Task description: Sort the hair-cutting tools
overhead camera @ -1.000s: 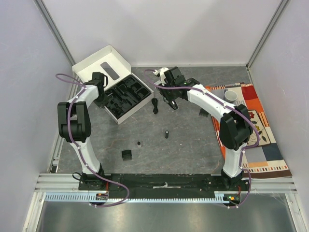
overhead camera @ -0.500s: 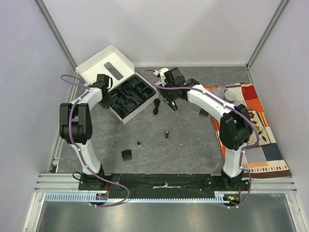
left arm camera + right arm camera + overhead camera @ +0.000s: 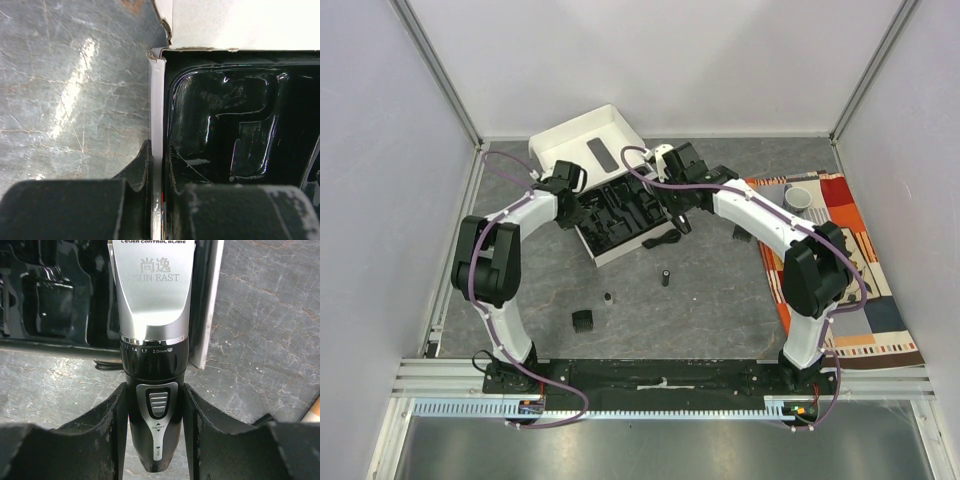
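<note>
- Spreading across the frame is a grey, stone-patterned table. Pale walls close it in on three sides, and a patterned orange cloth lies along its right edge.
- The left gripper, upper centre-left in the overhead view, is clenched on the thin side wall of the white box. One finger is outside the wall and the other inside, against the glossy black tray.
- The right gripper grasps the hair clipper round its black handle, jaws roughly half apart, with the switch facing the wrist camera.
- The clipper's silver head points toward the top of the wrist frame, over the tray's corner and the box rim. Whether it touches them is hard to tell.
- A coiled cord lies just below the box's lower right corner.
- Below it, well apart on the mat, are a small cylinder, a tinier cylinder and a black comb attachment.
- A grey cup stands on the cloth at upper right.
</note>
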`<state>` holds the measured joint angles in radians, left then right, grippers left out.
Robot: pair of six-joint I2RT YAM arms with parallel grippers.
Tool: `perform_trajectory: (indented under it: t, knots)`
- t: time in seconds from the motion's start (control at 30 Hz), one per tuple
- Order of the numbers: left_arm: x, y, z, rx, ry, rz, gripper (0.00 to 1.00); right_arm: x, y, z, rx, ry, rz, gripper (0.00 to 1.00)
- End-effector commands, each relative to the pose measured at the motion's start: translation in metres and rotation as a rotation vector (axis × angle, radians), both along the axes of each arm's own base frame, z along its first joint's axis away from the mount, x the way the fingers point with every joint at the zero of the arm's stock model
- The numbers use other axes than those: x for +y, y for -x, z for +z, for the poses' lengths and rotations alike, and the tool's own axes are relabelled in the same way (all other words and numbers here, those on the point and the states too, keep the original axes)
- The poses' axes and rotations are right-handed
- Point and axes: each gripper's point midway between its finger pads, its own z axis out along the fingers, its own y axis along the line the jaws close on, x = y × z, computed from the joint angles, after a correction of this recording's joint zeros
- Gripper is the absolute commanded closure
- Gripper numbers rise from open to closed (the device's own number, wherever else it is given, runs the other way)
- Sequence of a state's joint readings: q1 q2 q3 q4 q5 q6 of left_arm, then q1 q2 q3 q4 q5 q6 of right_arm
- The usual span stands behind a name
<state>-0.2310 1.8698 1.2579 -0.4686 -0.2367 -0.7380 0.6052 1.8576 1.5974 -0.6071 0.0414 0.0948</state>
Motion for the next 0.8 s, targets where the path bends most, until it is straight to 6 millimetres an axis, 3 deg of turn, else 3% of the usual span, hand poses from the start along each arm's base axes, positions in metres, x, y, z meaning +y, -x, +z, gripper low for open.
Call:
perform_trajectory:
  t: [0.0, 0.47, 0.67, 0.77]
  knots:
    - [-0.007, 0.022, -0.017, 0.04, -0.059, -0.041, 0.98, 0.015, 0.003, 0.03, -0.056, -0.079, -0.007, 0.81]
    - [-0.027, 0.049, -0.002, 0.029, -0.061, -0.093, 0.97, 0.038, -0.008, 0.016, -0.018, -0.139, -0.09, 0.81]
    - [-0.035, 0.048, 0.006, 0.011, -0.051, -0.115, 0.81, 0.055, -0.018, 0.001, 0.011, -0.158, -0.105, 0.81]
    - [-0.036, 0.048, 0.011, 0.004, -0.042, -0.12, 0.61, 0.062, -0.023, -0.004, 0.015, -0.159, -0.104, 0.81]
